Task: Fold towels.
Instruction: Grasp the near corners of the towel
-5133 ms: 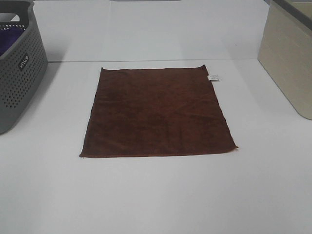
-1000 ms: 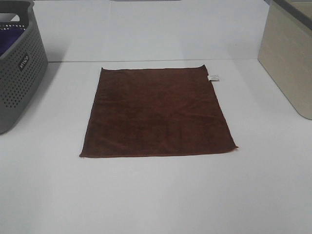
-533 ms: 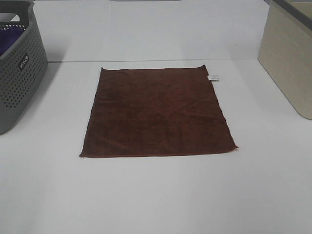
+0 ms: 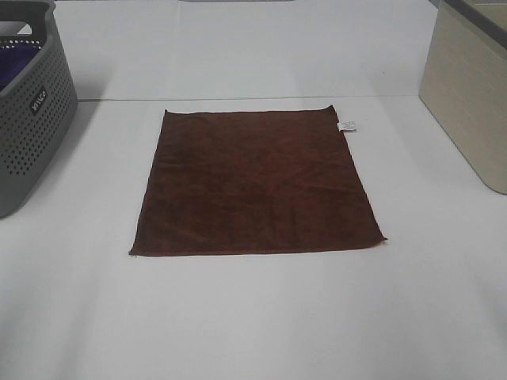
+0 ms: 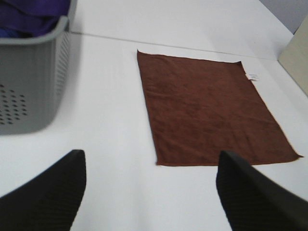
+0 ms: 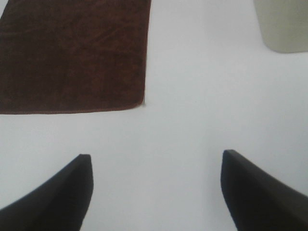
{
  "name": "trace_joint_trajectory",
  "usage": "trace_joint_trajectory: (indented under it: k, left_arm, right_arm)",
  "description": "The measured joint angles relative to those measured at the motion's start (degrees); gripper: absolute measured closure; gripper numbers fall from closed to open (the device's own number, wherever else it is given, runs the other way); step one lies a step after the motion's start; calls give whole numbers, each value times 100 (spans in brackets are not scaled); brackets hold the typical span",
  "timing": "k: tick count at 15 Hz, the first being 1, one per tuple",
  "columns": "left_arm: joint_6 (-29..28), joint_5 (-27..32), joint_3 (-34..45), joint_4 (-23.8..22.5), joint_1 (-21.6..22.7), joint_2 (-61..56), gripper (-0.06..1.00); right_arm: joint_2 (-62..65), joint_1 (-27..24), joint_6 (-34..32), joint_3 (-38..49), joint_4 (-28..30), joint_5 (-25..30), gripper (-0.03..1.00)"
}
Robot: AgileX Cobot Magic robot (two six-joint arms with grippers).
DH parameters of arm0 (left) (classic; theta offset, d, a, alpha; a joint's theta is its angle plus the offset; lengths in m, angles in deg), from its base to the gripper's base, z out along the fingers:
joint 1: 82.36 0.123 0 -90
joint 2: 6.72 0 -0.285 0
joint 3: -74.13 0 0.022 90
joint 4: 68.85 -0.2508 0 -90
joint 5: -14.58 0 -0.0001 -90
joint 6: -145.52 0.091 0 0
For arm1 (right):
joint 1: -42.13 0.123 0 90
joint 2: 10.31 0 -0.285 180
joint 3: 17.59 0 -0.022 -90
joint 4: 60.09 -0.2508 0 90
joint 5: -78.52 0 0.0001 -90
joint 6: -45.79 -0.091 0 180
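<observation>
One towel [image 4: 255, 184] flat ahead of left pincer [image 5: 150, 168], right pincer [image 6: 156, 159]; both spread

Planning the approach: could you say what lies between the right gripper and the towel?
Only bare table; the right wrist view shows it between right gripper and towel.

Towel [image 4: 257, 184]: dark reddish brown, plain; hem thin, slightly lighter rust.
Tag [image 4: 347, 126] at towel's 1 o'clock corner: white, faint grey print, unreadable.
Table [image 4: 253, 317]: plain white.
Basket [image 4: 32, 134], 10 o'clock: mid grey, walls patterned with regular rows of small round holes.
Label [image 4: 38, 99] on basket: dark patch, white lettering.
Cloth [image 4: 16, 59] inside basket: deep purple.
Bin [image 4: 467, 95], 2 o'clock: pale beige, faint horizontal lines.
Left gripper [image 5: 150, 192] jaws: matte black.
Right gripper [image 6: 154, 192] jaws: matte black.
</observation>
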Motion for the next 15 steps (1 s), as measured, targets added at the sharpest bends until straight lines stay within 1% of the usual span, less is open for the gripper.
trace_joint_trajectory:
  k: [2, 3, 5, 6, 7, 8, 11, 13, 15]
  left_arm:
    - [0, -160, 0, 733, 0, 859, 23]
    - [115, -441, 0, 1152, 0, 1782, 23]
    - [435, -773, 0, 1404, 0, 2739, 23]
    - [653, -905, 0, 1576, 0, 3191, 23]
    - [745, -951, 0, 1667, 0, 3443, 23]
    - [957, -1026, 0, 1937, 0, 3948, 23]
    - [1713, -1003, -178, 2722, 0, 5271, 23]
    - [2097, -888, -527, 3123, 0, 5976, 23]
    - [2372, -716, -911, 3438, 0, 6612, 23]
  right_arm:
    - [-768, 0, 6, -6, -355, -172, 26]
    - [-1518, 0, 201, -143, -647, -229, 26]
    - [-2189, 0, 367, -556, -848, -235, 26]
    - [-2320, 0, 378, -653, -882, -235, 26]
    - [-2647, 0, 401, -894, -997, -235, 26]
    - [-2968, 0, 407, -1094, -1106, -241, 26]
    - [-3885, 0, 510, -1656, -1352, -195, 26]
    - [-4566, 0, 705, -1982, -1450, -57, 26]
    - [-5288, -6, 980, -2269, -1690, 69, 26]
